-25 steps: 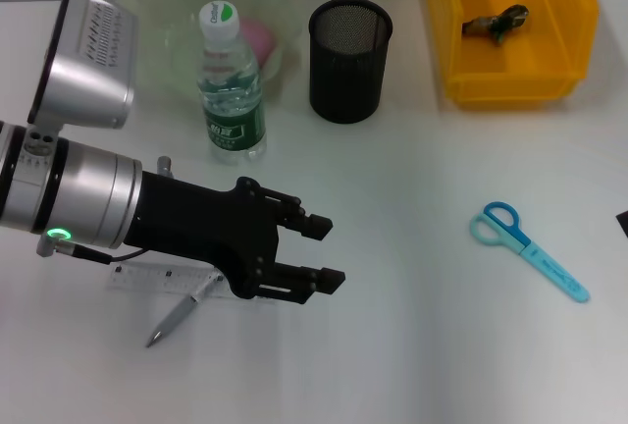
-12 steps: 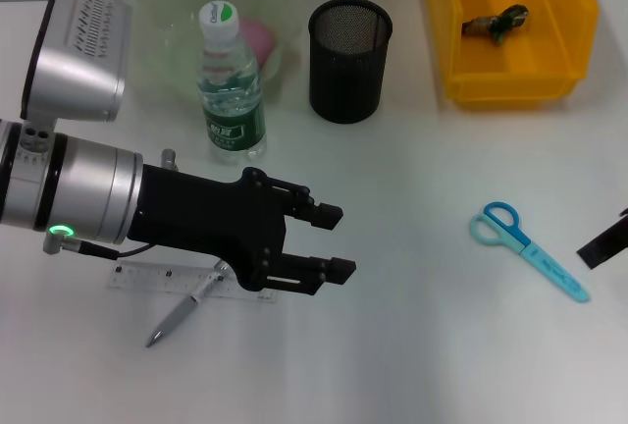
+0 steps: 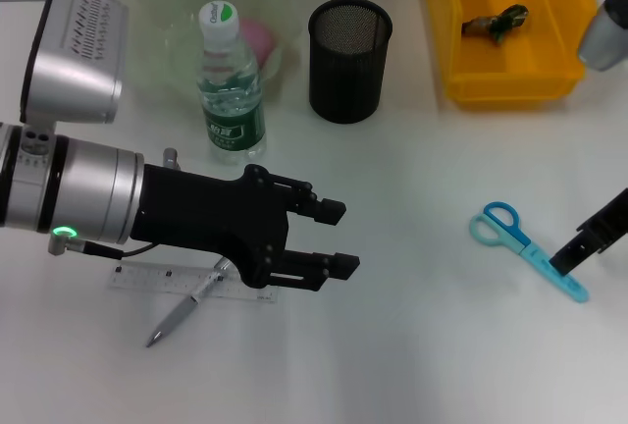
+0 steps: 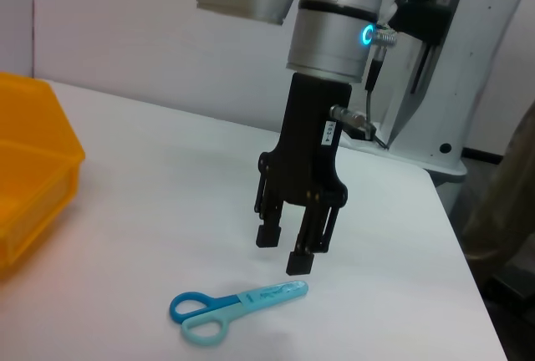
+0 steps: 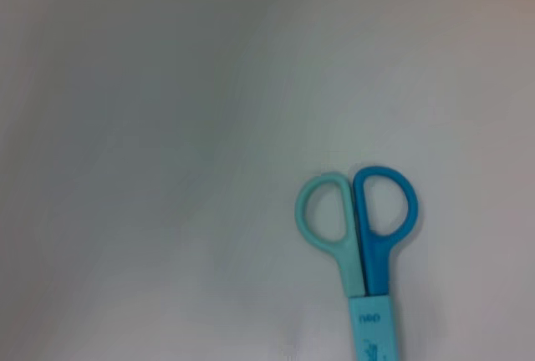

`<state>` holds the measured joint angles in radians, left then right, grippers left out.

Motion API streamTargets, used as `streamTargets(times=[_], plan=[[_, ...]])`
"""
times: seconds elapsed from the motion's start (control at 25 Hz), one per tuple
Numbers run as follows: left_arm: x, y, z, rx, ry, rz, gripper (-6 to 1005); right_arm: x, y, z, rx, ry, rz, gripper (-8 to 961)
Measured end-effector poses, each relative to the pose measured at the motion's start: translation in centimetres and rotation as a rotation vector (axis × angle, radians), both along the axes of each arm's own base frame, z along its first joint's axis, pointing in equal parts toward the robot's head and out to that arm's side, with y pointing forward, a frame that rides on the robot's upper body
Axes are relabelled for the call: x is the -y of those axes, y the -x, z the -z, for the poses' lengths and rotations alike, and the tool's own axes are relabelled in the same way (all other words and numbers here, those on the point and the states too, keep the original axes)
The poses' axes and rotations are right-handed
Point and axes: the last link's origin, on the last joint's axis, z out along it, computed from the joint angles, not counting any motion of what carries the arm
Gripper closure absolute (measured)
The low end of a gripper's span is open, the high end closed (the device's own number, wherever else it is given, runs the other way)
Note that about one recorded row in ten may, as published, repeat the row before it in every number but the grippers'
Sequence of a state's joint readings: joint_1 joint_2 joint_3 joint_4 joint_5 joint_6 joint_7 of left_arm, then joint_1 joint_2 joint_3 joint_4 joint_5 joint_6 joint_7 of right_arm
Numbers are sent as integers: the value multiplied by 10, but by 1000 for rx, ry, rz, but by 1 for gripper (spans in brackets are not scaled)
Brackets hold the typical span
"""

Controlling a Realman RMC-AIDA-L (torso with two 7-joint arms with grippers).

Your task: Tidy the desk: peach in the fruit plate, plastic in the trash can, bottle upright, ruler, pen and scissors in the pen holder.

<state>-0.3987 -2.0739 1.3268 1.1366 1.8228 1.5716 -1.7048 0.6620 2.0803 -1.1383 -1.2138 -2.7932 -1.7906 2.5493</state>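
Note:
The blue scissors [image 3: 527, 249] lie flat on the right of the desk, handles toward the pen holder [image 3: 350, 46]. My right gripper [image 4: 282, 250] hangs open just above their blade end [image 4: 276, 292], touching nothing. The right wrist view shows the scissors' handles [image 5: 359, 219] and part of the blade cover. My left gripper [image 3: 337, 238] hovers open and empty over the desk's middle left, above the clear ruler [image 3: 177, 281] and silver pen [image 3: 180, 315]. The bottle [image 3: 231, 85] stands upright. A pink peach [image 3: 261, 35] lies in the green fruit plate [image 3: 157, 7]. Crumpled plastic [image 3: 496, 24] sits in the yellow bin [image 3: 510, 80].
The black mesh pen holder stands between the plate and the yellow bin at the back. White desk surface stretches between the left gripper and the scissors. The left wrist view shows the desk's edge [image 4: 443, 211] beyond the right arm.
My right gripper has come in from the right edge and now stands over the scissors' blade end. The left gripper has shifted slightly to the right, still open.

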Motion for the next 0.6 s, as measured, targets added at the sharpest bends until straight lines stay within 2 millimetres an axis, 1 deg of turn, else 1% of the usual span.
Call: streamTargets(times=[0.16, 0.32, 0.6], plan=[[-1, 1, 1, 5, -7, 6, 402, -3, 0, 6, 10, -5, -12, 371], [-1, 0, 1, 31, -14, 14, 403, -8, -3, 17, 6, -9, -19, 372], [-3, 0, 1, 35, -35, 32, 404, -12, 0, 29, 36, -7, -46, 372]])
